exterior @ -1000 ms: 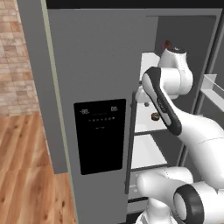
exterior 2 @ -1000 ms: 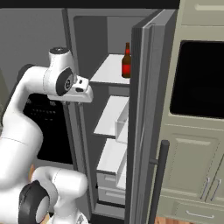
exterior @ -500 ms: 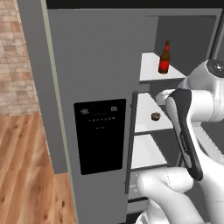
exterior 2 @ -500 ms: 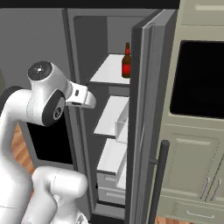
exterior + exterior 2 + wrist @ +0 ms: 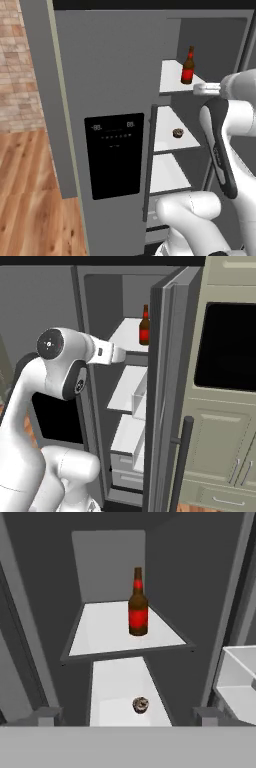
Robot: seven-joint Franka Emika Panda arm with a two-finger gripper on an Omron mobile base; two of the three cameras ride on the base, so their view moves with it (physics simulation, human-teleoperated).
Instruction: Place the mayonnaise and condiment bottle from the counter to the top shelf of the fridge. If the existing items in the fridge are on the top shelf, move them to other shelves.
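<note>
The grey fridge (image 5: 115,75) stands open. A red-bodied bottle with a brown neck (image 5: 138,607) stands upright on the top shelf (image 5: 100,637), also visible as the bottle (image 5: 188,66) and the bottle (image 5: 144,326). A small round brownish thing (image 5: 140,704) lies on the shelf below (image 5: 112,677), seen too as the brownish thing (image 5: 177,132). My gripper (image 5: 127,716) hovers outside the fridge, level with the top shelf's front edge, pointing in; its fingertips (image 5: 47,714) stand wide apart with nothing between them. The hand (image 5: 117,354) is short of the shelves. The mayonnaise, condiment bottle and counter are out of view.
The open fridge door (image 5: 167,381) stands at the right, with white door bins (image 5: 237,677) on its inner side. Lower white shelves (image 5: 127,433) and drawers sit below. A cabinet with a dark oven panel (image 5: 227,346) is right of the door. Wood floor (image 5: 30,200) lies left.
The arm's elbow has swung right, away from in front of the shelves, uncovering the red bottle in the left base view. The jaws are still open wide.
</note>
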